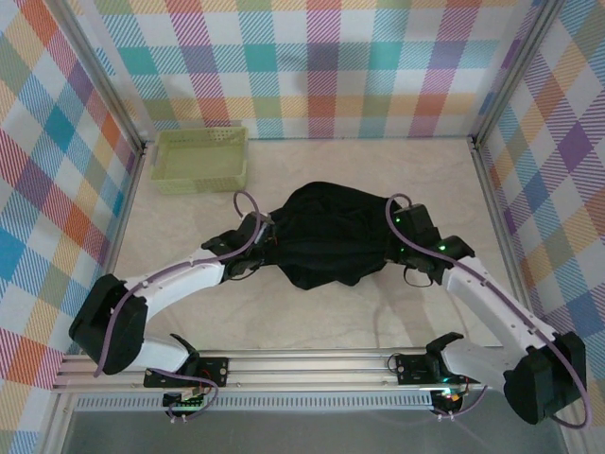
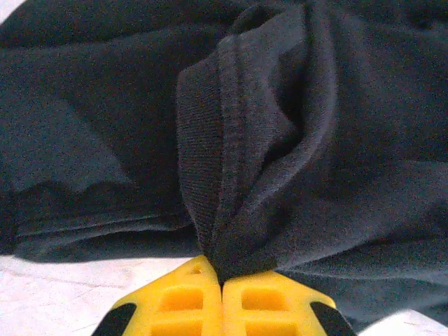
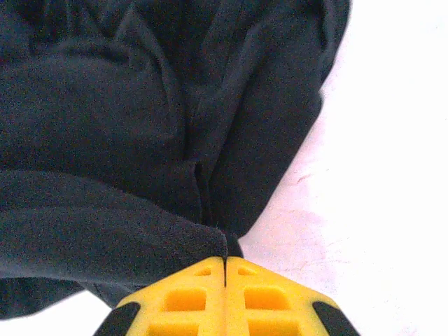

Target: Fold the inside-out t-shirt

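The inside-out t-shirt lies bunched in a black heap at the middle of the table. My left gripper is at its left side, shut on a pinched fold with a stitched hem; the yellow fingers meet at the cloth. On the shirt's right side my right gripper is shut on another fold of the black cloth, its yellow fingers pressed together with cloth at the tips. No white tag is visible.
A pale yellow-green lattice basket stands at the back left. Plaid walls close in the table on three sides. Bare pale tabletop lies in front of the shirt and to its right.
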Available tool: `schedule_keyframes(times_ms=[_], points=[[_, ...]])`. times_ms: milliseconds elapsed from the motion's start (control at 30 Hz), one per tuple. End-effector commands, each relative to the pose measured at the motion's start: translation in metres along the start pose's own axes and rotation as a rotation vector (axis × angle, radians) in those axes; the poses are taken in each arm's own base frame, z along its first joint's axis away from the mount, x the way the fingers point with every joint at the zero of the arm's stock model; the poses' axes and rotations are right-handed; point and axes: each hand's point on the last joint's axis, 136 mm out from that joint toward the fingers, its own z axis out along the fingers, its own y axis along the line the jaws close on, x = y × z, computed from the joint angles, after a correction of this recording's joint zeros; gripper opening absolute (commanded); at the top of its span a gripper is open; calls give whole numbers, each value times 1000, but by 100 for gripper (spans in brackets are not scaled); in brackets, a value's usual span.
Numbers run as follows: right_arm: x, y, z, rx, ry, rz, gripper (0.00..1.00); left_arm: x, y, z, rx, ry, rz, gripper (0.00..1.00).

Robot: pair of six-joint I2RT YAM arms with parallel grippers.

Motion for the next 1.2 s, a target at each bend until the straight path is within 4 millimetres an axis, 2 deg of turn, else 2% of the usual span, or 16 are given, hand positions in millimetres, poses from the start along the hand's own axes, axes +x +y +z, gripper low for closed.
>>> schedule_keyframes(times_ms=[0, 67, 133, 167, 200, 233, 300, 367, 400, 533, 567, 633, 700, 867, 1000, 1167], points=[[-25, -31, -21, 130, -97, 74, 0, -24, -49, -20, 146, -83, 33, 0], [-29, -47, -32, 185, -132, 117, 0, -24, -78, -25, 206, -83, 71, 0], [-33, -61, -40, 234, -168, 142, 0, -15, -105, -23, 238, -59, 132, 1], [-33, -68, -42, 260, -178, 150, 0, -9, -116, -22, 250, -49, 167, 5], [-33, -74, -44, 282, -181, 159, 0, -2, -123, -20, 253, -37, 200, 13], [-33, -80, -45, 300, -176, 169, 0, 3, -123, -18, 236, -27, 214, 22], [-33, -89, -49, 327, -173, 190, 0, 8, -104, -14, 181, -20, 184, 37], [-35, -98, -55, 344, -189, 210, 0, 3, -71, -17, 109, -45, 128, 51], [-36, -102, -60, 352, -202, 223, 0, -1, -49, -21, 49, -64, 95, 57], [-42, -116, -71, 375, -244, 255, 0, -14, 47, -41, -215, -85, -38, 71], [-43, -117, -71, 375, -244, 254, 0, -16, 65, -44, -265, -77, -65, 72], [-44, -117, -69, 374, -234, 249, 0, -15, 88, -45, -319, -51, -113, 72], [-43, -115, -63, 366, -219, 241, 0, -11, 98, -41, -337, -21, -157, 73], [-35, -116, -47, 367, -173, 230, 0, 4, 106, -19, -370, 59, -215, 71], [-32, -117, -43, 368, -156, 231, 0, 7, 127, -18, -463, 58, -249, 70], [-35, -115, -44, 355, -163, 233, 0, 5, 149, -19, -489, 50, -307, 72]])
